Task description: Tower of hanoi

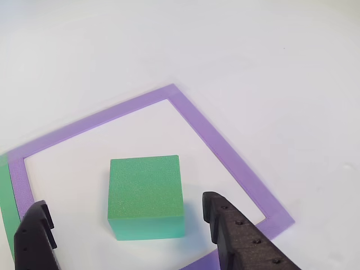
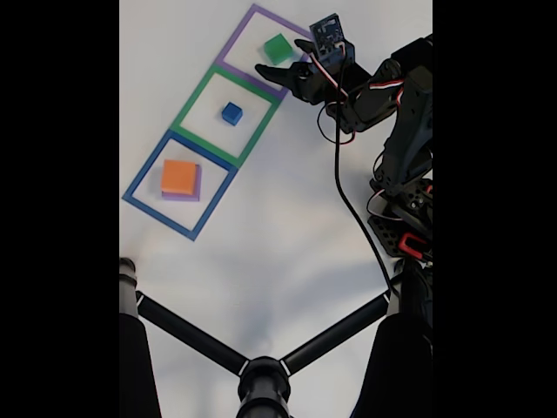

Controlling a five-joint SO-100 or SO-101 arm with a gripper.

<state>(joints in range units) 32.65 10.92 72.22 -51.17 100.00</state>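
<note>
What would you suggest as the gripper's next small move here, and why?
Probably ease forward a little, then close. The gripper is open, with one finger on either side of the green cube, which sits alone in the purple square. The fingertips reach only its near end and do not touch it.

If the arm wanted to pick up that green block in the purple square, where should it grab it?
Probably across two opposite flat sides of the green cube, coming down from above. It sits alone and flat inside the purple frame, with bare table on every side. In the other view the open gripper already has one finger on each side of it, so lowering and closing should pinch the parallel faces squarely.
</note>
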